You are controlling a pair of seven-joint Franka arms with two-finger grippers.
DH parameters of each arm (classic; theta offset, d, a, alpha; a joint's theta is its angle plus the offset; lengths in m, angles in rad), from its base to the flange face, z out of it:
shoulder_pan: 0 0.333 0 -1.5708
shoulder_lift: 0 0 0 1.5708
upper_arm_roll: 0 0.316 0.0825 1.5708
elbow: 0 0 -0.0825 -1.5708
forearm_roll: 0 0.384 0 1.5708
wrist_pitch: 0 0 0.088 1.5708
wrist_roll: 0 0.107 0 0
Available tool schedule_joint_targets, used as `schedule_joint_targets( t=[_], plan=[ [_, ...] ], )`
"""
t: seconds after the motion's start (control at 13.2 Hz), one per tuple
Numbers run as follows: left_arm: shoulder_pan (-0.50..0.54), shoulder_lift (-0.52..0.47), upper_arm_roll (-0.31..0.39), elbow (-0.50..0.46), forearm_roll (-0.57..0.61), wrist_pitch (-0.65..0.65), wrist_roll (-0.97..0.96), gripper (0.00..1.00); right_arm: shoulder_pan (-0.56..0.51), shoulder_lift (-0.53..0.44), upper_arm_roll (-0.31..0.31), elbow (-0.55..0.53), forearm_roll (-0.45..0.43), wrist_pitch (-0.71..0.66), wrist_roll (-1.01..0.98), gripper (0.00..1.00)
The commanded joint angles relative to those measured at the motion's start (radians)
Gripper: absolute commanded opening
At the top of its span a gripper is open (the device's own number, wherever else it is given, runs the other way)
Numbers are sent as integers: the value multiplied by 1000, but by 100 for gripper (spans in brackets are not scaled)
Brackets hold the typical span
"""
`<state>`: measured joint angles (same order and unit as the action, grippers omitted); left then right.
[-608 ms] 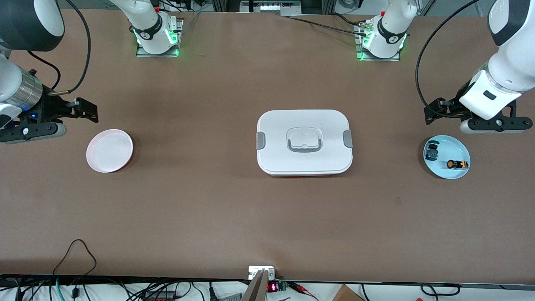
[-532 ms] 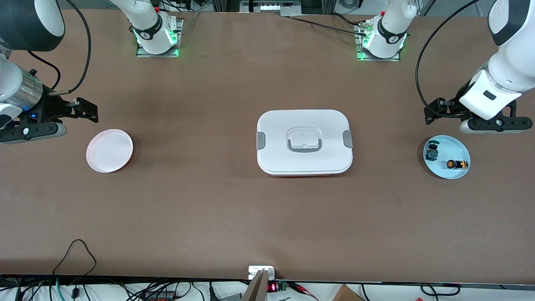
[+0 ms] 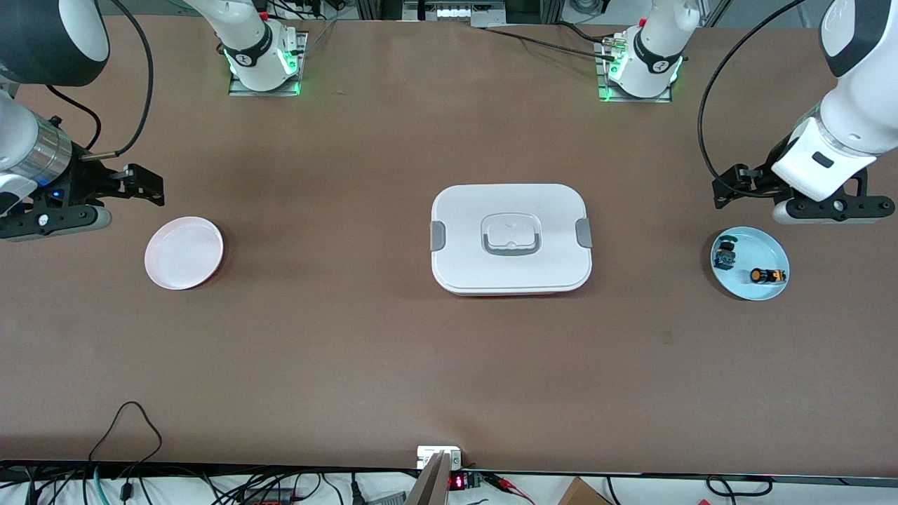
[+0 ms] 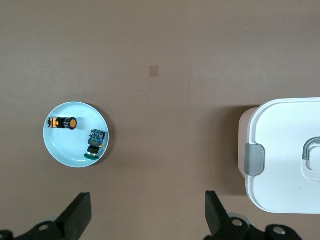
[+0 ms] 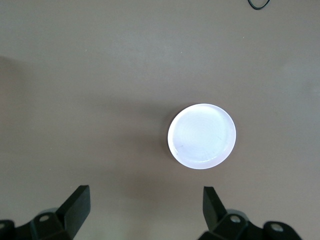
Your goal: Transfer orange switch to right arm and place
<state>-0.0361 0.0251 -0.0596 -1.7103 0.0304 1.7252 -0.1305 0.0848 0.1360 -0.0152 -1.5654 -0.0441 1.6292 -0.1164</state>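
**Front view: both grippers spread and waiting, orange switch in the blue dish**

Front view, taking the white lidded box (image 3: 511,239) at the middle of the table as landmark and working from the camera outward: a small white block (image 3: 438,456) sits at the table edge nearest the camera, in line with the box.

Toward the left arm's end of the table from the box lies the light blue dish (image 3: 751,286). The orange switch (image 3: 766,275) lies on its side in the dish, and the small blue-and-green part (image 3: 725,257) lies in the same dish, apart from the switch and a little farther from the camera.

Toward the right arm's end from the box lies the white round dish (image 3: 184,252), with nothing in it.

The left gripper (image 4: 148,217) hangs in the air above the table just beside the blue dish, fingers (image 4: 77,215) spread wide and holding nothing. The right gripper (image 5: 146,212) hangs above the table just beside the white dish, fingers (image 5: 77,206) likewise spread and bare. Both arms wait.

The two arm bases stand at the table edge farthest from the camera.
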Motion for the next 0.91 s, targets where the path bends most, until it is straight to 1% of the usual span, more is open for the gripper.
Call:
schedule_joint_targets(
  t=[0.0,0.53,0.68,0.84],
  plan=[
    [2,19,4,38,-9,-33,2,100,6,4,1,21,-14,-8,-6,100],
    [15,25,15,37,-9,-84,-12,100,6,4,1,24,-14,-6,-6,100],
    [44,70,17,35,-7,-90,-11,100,6,5,1,24,-14,-6,-6,100],
    [106,130,18,37,-7,-96,-9,100,6,5,1,24,-14,-6,-6,100]
  ],
)
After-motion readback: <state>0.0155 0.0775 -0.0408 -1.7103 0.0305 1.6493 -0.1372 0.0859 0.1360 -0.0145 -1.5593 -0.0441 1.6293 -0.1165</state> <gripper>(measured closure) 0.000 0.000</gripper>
